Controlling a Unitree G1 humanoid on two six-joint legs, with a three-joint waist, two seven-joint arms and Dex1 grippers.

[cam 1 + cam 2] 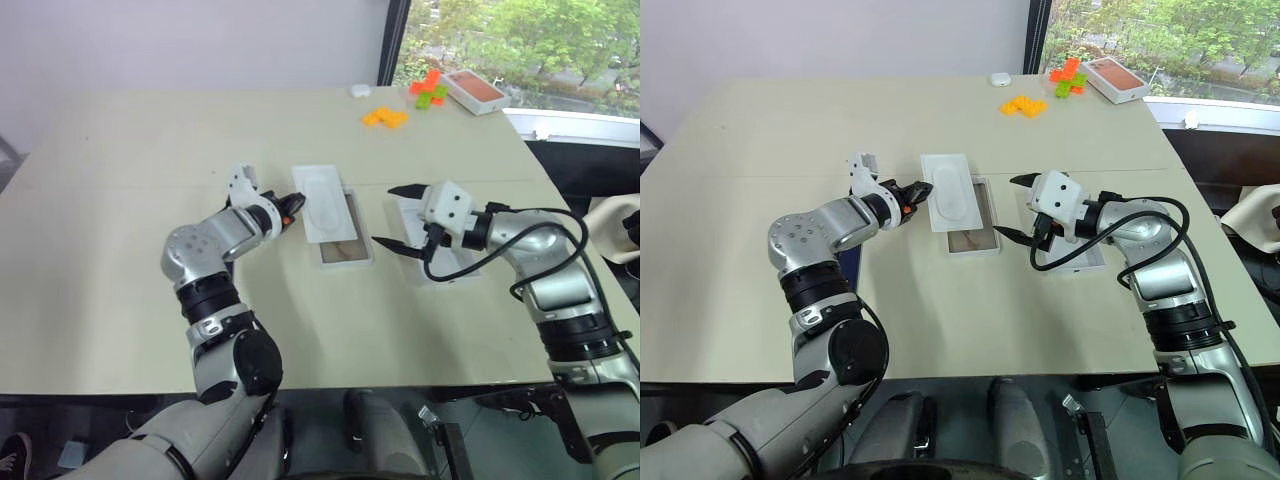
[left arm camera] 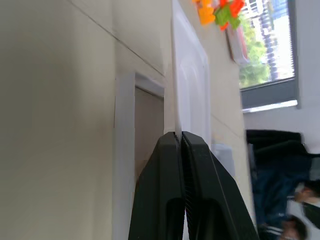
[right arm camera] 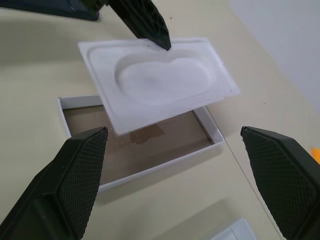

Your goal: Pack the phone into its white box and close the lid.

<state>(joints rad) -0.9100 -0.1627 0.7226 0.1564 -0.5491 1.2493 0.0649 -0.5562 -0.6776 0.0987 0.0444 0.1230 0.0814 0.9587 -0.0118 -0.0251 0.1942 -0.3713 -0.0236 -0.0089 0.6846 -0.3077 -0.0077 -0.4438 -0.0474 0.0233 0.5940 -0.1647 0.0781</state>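
Observation:
My left gripper (image 1: 291, 207) is shut on the edge of a flat white insert (image 1: 322, 200) with an oval recess, and holds it tilted above the far half of the white box (image 1: 346, 247). The box lies open on the table, its brownish lining (image 3: 145, 135) bare. A dark navy phone (image 1: 847, 266) lies on the table, partly hidden under my left forearm. To the right of the box my right gripper (image 1: 398, 217) hangs wide open, pointing at the box with nothing between its fingers. A white lid (image 1: 447, 266) lies flat beneath that hand.
At the table's far right corner stand an orange-topped box (image 1: 474, 90), orange blocks (image 1: 385, 117), green and orange blocks (image 1: 428, 90) and a small white object (image 1: 360, 90). A window runs along the far right.

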